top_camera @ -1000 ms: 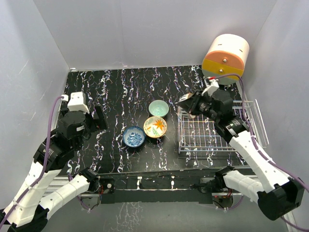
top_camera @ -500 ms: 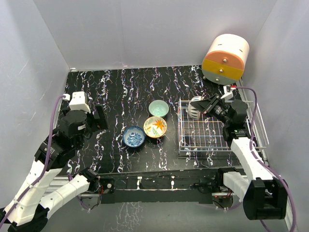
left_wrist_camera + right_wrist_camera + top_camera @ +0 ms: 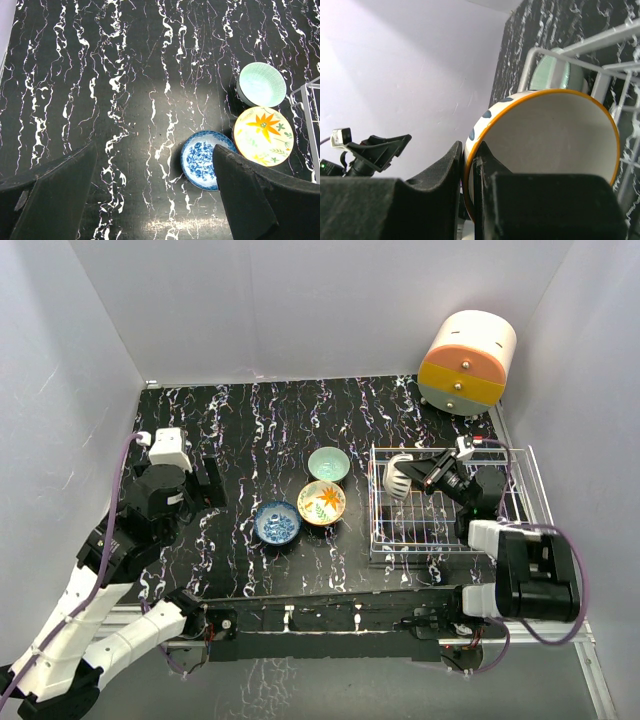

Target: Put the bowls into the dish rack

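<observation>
Heads up, your right wrist view only gives you part of the orange-rimmed bowl (image 3: 555,135): the fingers of the right gripper (image 3: 470,152) cover its lower side, and it blocks most of the mint bowl (image 3: 555,75) behind it. From the left wrist, a finger of the left gripper (image 3: 155,147) hides the blue bowl (image 3: 200,159)'s right edge, and the dish rack (image 3: 302,91) is just a corner cut off at the frame edge.

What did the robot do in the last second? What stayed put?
The right arm folded back, lowering the orange-rimmed bowl toward the far left corner of the dish rack; the right gripper keeps its jaws shut on the rim. The teal bowl, flowered bowl, blue bowl and left gripper hardly moved.
</observation>
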Controlling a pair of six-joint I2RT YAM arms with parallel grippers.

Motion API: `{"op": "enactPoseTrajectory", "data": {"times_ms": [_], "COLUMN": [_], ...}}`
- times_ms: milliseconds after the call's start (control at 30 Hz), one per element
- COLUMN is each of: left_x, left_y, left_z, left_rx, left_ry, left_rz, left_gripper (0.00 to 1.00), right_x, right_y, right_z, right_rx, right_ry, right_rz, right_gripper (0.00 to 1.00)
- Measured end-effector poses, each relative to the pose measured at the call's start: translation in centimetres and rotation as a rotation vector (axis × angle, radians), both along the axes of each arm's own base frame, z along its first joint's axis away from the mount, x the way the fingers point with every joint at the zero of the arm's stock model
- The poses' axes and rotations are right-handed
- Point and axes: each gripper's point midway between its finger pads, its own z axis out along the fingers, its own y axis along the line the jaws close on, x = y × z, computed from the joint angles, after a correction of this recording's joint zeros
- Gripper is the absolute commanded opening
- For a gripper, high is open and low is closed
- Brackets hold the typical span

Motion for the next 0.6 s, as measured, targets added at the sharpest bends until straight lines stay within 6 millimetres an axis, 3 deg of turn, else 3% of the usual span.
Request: {"op": "enactPoseTrajectory", "data": {"times_ms": [233,600], "left_x": [0.2,0.5], "left_y": [-0.1,-0.4], "left_z": [-0.2,-0.7], "left_rx": [0.006,0.021], "left_ry": [0.009,0.030], "left_rz": [-0.001,-0.001], "left_gripper": [0.97,0.97], "right_x": [-0.2,0.8], "right_y": [0.1,-0.6], "right_z": [-4.7,-4.9], "right_rx": [0.119,0.248], "right_ry": [0.165,0.226], "right_rz": [0.028,0.028], "right_gripper": [0.08,0.08]}}
